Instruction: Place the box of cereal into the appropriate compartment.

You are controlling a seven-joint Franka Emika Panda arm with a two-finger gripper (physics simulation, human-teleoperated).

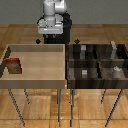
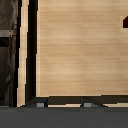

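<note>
Cereal box (image 1: pixel 13 65) stands upright in the light tray (image 1: pixel 35 80), close to the wall on the exterior view's left, well apart from the dark divided bin (image 1: pixel 97 75) on the exterior view's right. Arm sits high behind the tray; end effector (image 1: pixel 48 31) empty, fingers (image 2: pixel 37 103) partly open, nothing between them. Wrist view shows mostly bare tray floor, with only a dark red corner of the box (image 2: pixel 125 21) at the frame edge, so not aligned yet. Step in hand looks like the reach: travel across the tray toward the box, centre over it, turn the fingers to span its narrow side, descend straight, mind the near wall. Which compartment (image 1: pixel 82 71) fits, cannot tell; some hold small grey blocks (image 1: pixel 84 73).
</note>
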